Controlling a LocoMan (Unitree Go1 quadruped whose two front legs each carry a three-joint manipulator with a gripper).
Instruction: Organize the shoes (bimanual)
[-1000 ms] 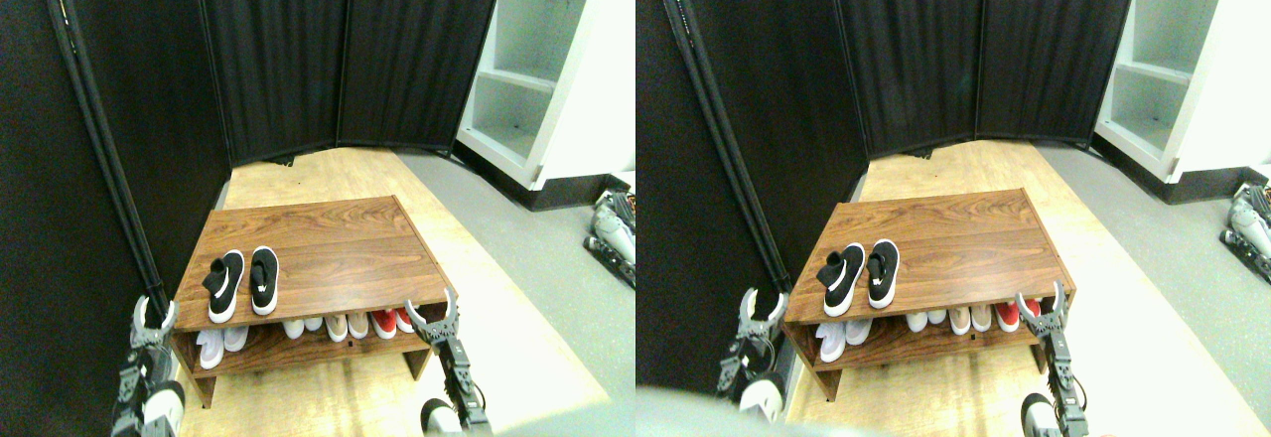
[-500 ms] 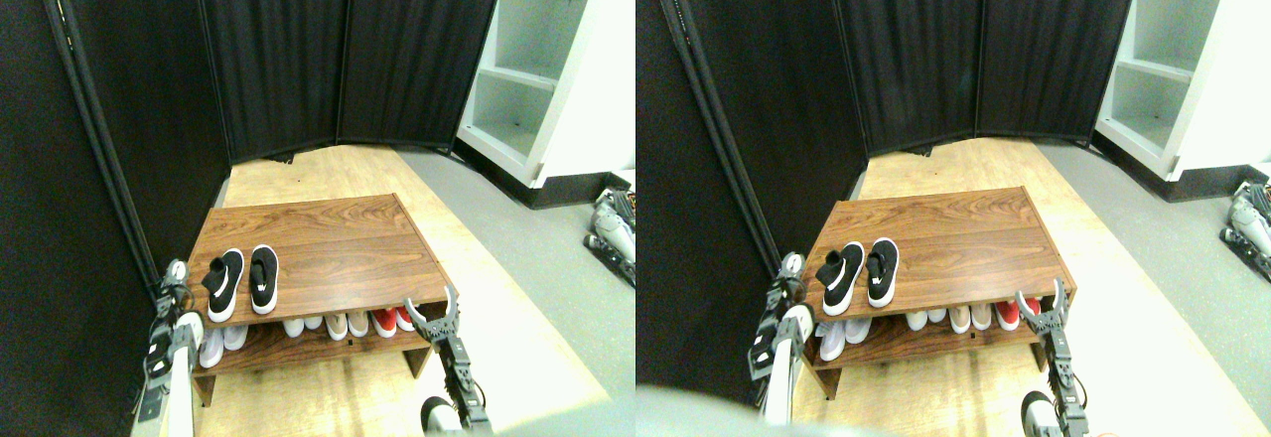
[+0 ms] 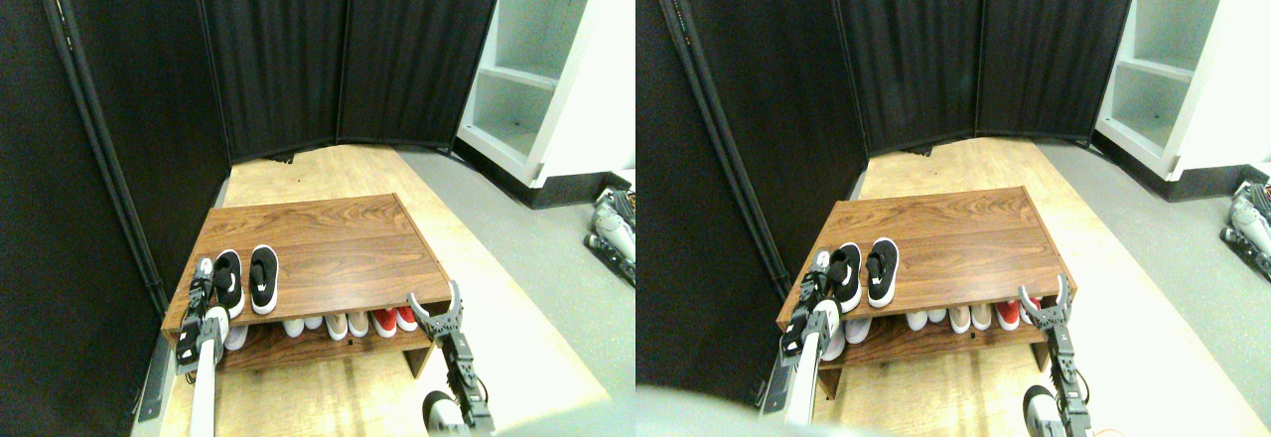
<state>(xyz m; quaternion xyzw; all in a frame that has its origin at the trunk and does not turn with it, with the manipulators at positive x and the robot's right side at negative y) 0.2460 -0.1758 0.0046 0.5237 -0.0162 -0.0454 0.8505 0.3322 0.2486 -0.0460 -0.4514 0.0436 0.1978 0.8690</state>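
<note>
Pair of black shoes (image 3: 245,280) on wood surface (image 3: 328,248), near its front-left corner, side by side, toes toward the front edge, white soles showing. Left shoe (image 3: 227,283) just beside the left edge; right shoe (image 3: 263,278) next to it, almost touching.

Left gripper (image 3: 203,276) up at the front-left corner of the surface, right against the left shoe's outer side; contact likely, grasp not confirmed. Opening of left gripper too small and blurred, cannot tell.

Right gripper (image 3: 437,306) at the front-right corner of the surface, spread wide, curved fingers (image 3: 455,296) apart, holding nothing, tips level with the front edge, well apart from the black pair.

Lower shelf (image 3: 288,350) under the surface: row of white shoes (image 3: 236,336), beige shoes (image 3: 338,326), red shoes (image 3: 393,320).
</note>
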